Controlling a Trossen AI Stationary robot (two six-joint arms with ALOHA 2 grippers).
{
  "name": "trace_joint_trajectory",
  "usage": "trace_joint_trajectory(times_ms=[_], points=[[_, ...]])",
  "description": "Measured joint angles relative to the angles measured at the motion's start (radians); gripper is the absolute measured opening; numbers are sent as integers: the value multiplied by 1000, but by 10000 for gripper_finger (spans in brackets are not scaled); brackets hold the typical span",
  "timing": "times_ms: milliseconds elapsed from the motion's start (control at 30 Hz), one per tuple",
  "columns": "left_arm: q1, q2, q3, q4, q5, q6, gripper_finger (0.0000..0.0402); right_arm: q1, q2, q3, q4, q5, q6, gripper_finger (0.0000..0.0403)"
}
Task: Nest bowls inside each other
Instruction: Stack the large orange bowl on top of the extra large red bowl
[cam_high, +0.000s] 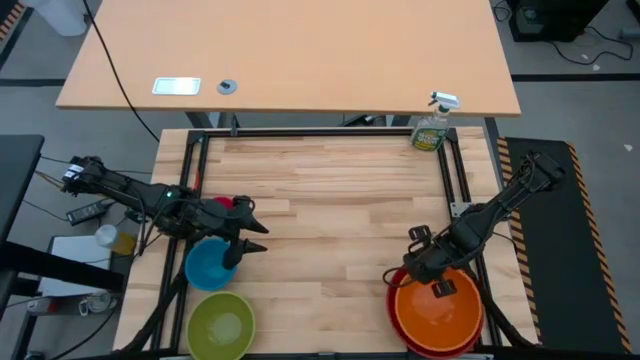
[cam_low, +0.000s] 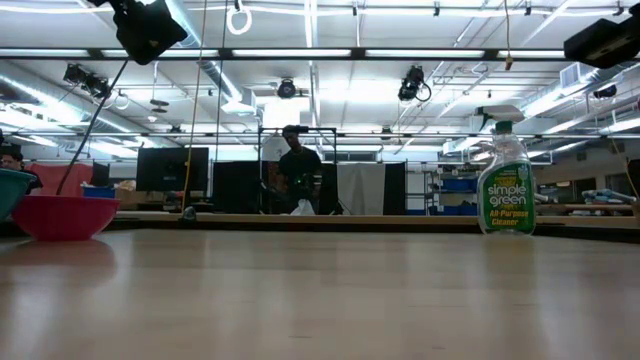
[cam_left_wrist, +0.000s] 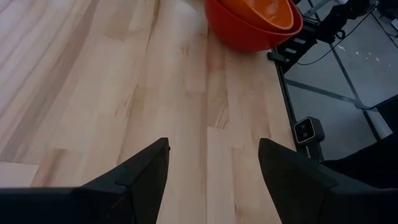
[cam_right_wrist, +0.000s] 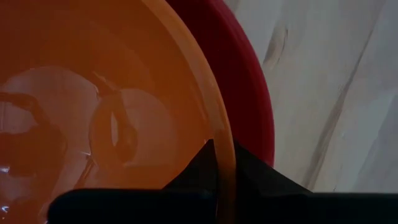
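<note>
The orange bowl (cam_high: 440, 312) sits inside the red bowl (cam_high: 393, 296) at the table's near right. My right gripper (cam_high: 407, 279) is shut on the orange bowl's far rim. At the near left stand the blue bowl (cam_high: 208, 265), the lime green bowl (cam_high: 220, 325) and the small pink bowl (cam_high: 226, 203), which the left arm partly hides. My left gripper (cam_high: 258, 237) hovers open just right of the blue bowl, with bare wood between its fingers (cam_left_wrist: 149, 168). My right gripper pinches the orange bowl's rim (cam_right_wrist: 222, 140), with one finger inside the bowl and the other finger (cam_right_wrist: 261, 171) outside it, in the gap toward the red bowl's wall. The fingers come from above, pointing steeply down. The orange bowl rests inside the red bowl.
A green spray bottle (cam_high: 431, 128) stands at the table's far right corner. A black metal frame (cam_high: 320, 133) borders the wooden top. The middle of the table is bare wood (cam_high: 330, 220). A person (cam_low: 297, 170) stands in the room far behind the table.
</note>
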Motion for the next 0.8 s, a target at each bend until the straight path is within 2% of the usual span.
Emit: trace_joint_trajectory(times_ms=[200,567,800], points=[[0,0,0,0,0,0,251,0,0,0,32,-4,0,37],[0,0,0,0,0,1,251,0,0,0,24,-8,16,97],[0,0,0,0,1,-18,251,0,0,0,18,-37,63,114]])
